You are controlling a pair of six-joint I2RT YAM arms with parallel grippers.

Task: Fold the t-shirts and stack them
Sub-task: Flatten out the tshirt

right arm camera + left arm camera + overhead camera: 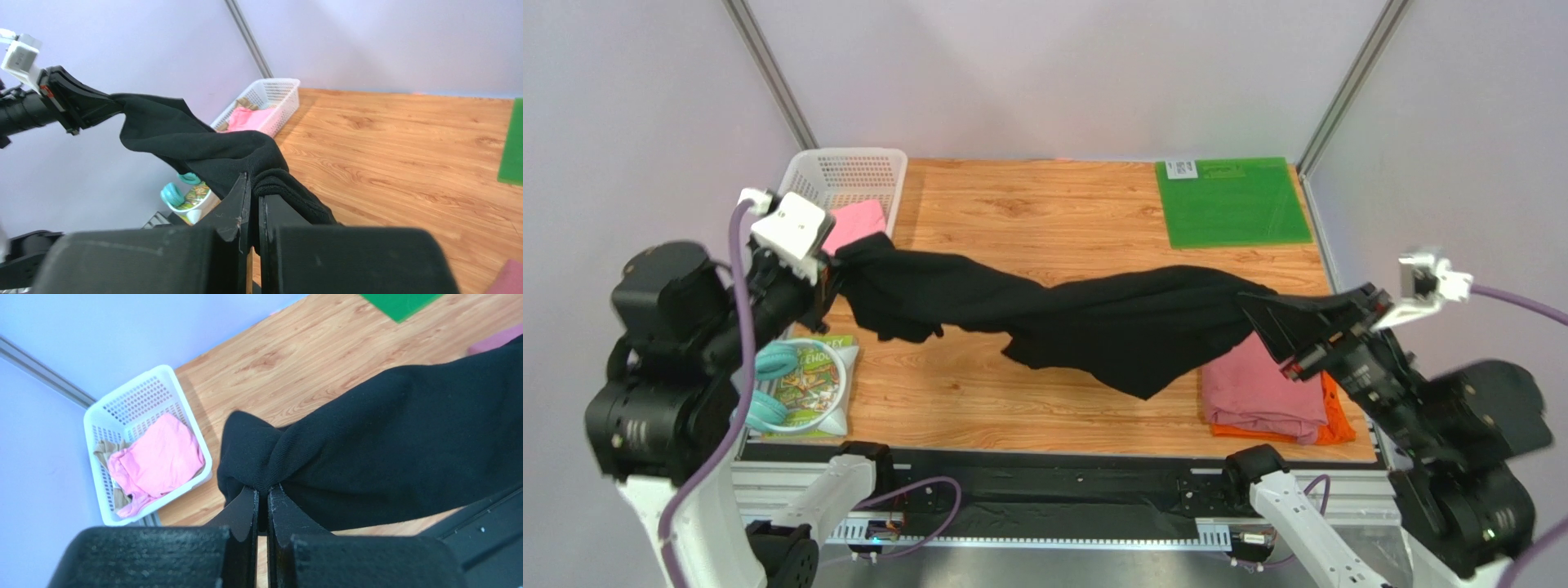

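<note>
While tight on black t-shirt (1112,325), grippers (262,497) (253,187)

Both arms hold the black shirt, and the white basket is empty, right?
No, the basket isn't empty: a pink cloth lies in it, as the left wrist view shows. The left gripper and right gripper do hold the black shirt.

black t-shirt (1112,325): soft matt cloth; tabletop (1038,208): smooth wood grain, faint sheen; basket (848,172): white perforated plastic; mat (1232,202): smooth green plastic.
</note>
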